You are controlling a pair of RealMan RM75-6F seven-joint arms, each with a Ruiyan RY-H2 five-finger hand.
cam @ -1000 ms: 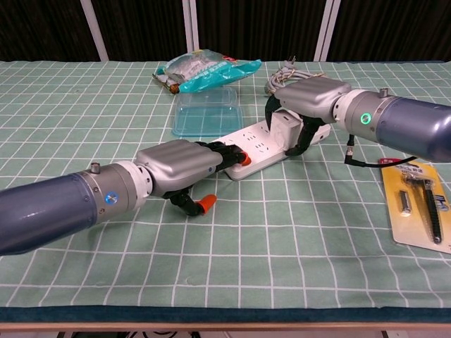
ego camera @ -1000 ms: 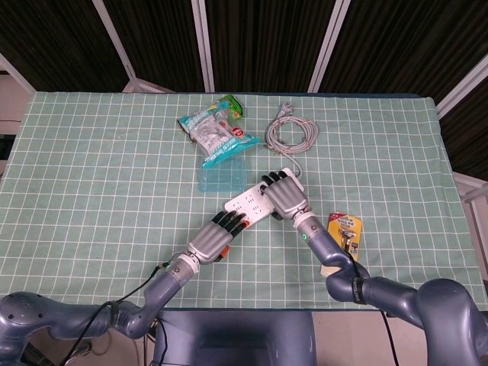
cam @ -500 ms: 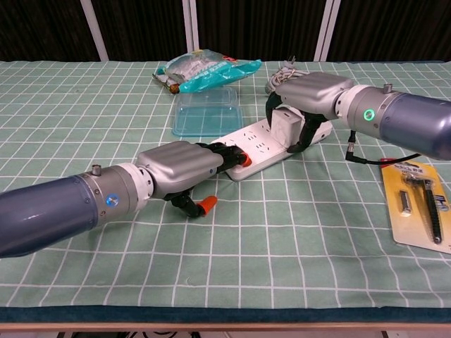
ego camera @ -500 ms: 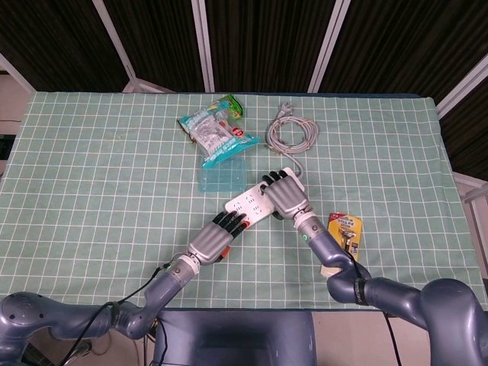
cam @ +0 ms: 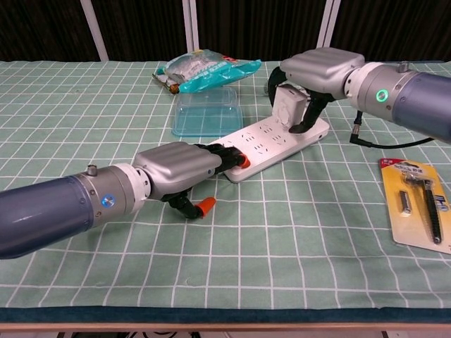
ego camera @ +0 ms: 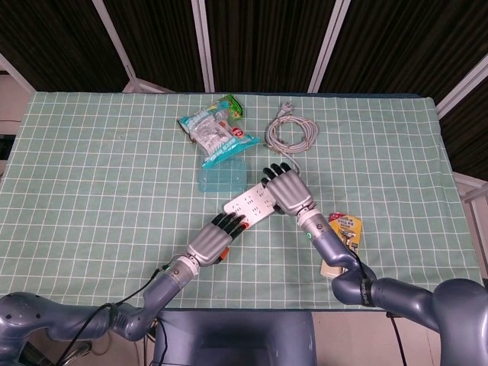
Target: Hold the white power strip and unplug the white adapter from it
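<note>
The white adapter (cam: 289, 103) has come up out of its socket since a second ago, lifted clear above the white power strip (cam: 271, 146) in the curled fingers of the right hand (cam: 310, 83). The strip, a long flat bar of sockets, lies diagonally on the green checked cloth (cam: 296, 232), near end under the left hand (cam: 184, 166), whose fingers press down on it. Just behind sits a clear blue container (cam: 204, 113), contents not discernible, a snack bag (cam: 208, 70) resting at its far edge.
</note>
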